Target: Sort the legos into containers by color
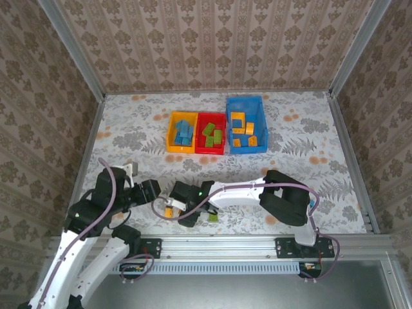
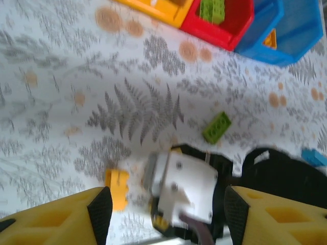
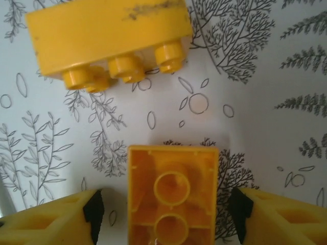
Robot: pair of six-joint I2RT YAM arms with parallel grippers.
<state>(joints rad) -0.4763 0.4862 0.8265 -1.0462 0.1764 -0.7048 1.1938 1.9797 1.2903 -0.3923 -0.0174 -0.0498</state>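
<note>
Right gripper (image 3: 166, 212) jaws apart, straddling upturned small orange plastic brick (image 3: 172, 204), near centre. Another orange studded brick (image 3: 110, 38) just beside it. Left gripper (image 2: 166, 209) jaws apart, just left. Green plastic brick (image 2: 216, 127) just right.

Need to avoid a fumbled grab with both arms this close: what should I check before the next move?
1. Right gripper open astride the upside-down orange brick: ok.
2. Brick centred, gaps on both sides: ok.
3. Second orange brick lies apart from it: ok.
4. Left gripper clear of the right one: not ok, open and crowding close.
5. Blue bin, holding sorted orange bricks, has room: ok.
6. Table otherwise sorted: not ok, a green brick lies loose.
</note>
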